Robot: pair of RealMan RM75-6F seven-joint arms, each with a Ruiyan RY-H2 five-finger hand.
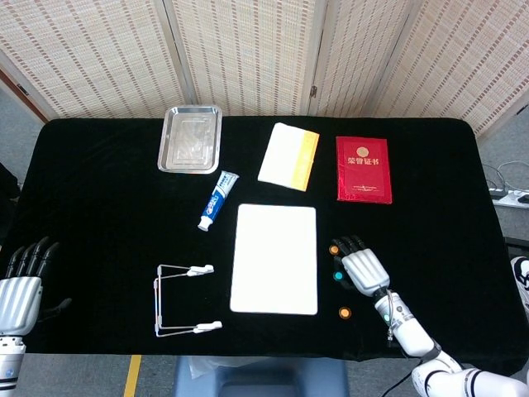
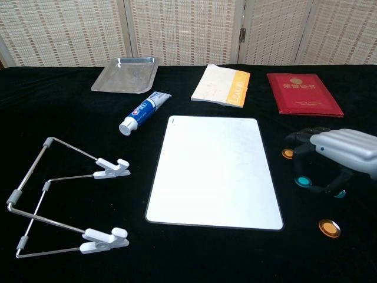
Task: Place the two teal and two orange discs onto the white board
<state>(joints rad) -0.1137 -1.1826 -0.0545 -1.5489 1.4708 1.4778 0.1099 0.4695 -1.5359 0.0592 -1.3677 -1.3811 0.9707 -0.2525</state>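
Note:
The white board [image 1: 274, 258] [image 2: 215, 171] lies flat at the table's middle. To its right are one orange disc [image 1: 334, 249] [image 2: 287, 154], a teal disc [image 1: 337, 276] [image 2: 303, 181], a second teal disc [image 2: 339, 193] and another orange disc [image 1: 345, 313] [image 2: 329, 227]. My right hand [image 1: 361, 269] [image 2: 344, 150] arches over the two teal discs, fingers apart and curved down, holding nothing. In the head view it hides the second teal disc. My left hand [image 1: 21, 285] hovers above the table's left edge, fingers spread and empty.
A wire stand with white clips [image 1: 186, 298] [image 2: 65, 197] lies left of the board. Behind it are a toothpaste tube [image 1: 217, 200], a metal tray [image 1: 190, 138], a white and orange booklet [image 1: 288, 155] and a red booklet [image 1: 363, 169].

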